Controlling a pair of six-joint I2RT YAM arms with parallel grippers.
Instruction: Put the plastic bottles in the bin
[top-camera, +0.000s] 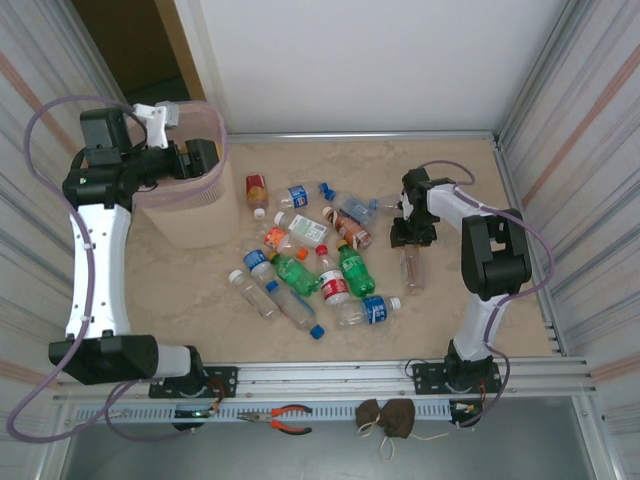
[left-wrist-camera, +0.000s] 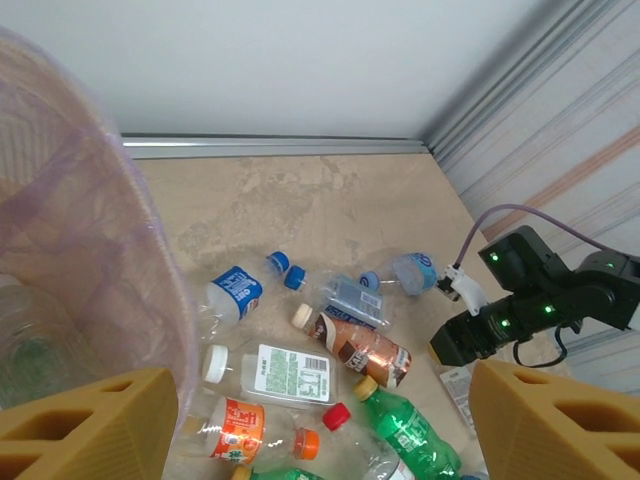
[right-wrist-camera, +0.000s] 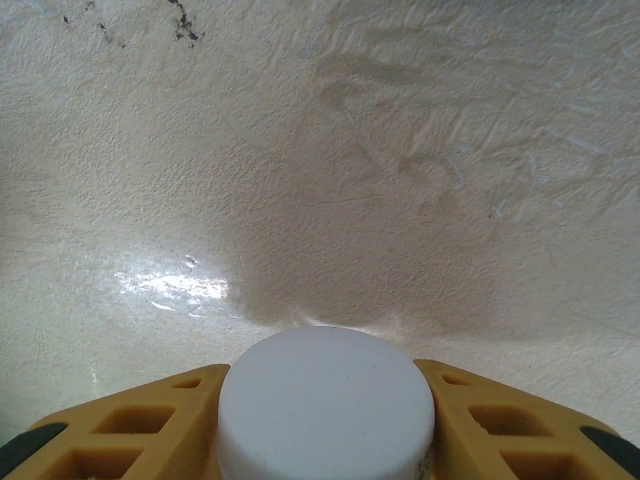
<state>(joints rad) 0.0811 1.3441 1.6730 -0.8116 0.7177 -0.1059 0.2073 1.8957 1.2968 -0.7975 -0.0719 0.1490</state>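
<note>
Seen from above, the bin (top-camera: 218, 128) stands at the far left of the table (top-camera: 470, 330), and the left gripper (top-camera: 204, 158) hangs over its rim. The plastic bottles (top-camera: 300, 270) lie scattered in a loose heap on the middle of the table, just right of the bin, with green, clear and brown ones mixed together. The right gripper (top-camera: 412, 242) points down at the right side of the heap, at the far end of a clear bottle (top-camera: 412, 272) that lies a little apart from the others. Red-handled pliers (top-camera: 287, 419) and a brown pouch (top-camera: 388, 417) lie on the near ledge by the arm bases.

In the left wrist view, the yellow fingers (left-wrist-camera: 90, 430) of the left gripper stand spread wide with nothing gripped between them. The pink mesh wall of the bin curves up on the left, and a pale bottle shape shows dimly through it. Past the wall the bottles lie on the table, and the black right arm (left-wrist-camera: 530, 300) stands beside them at the right.

In the right wrist view, the yellow fingers (right-wrist-camera: 130, 435) press against both sides of a white cap (right-wrist-camera: 325, 410), pinching it, with pale marbled table beyond
</note>
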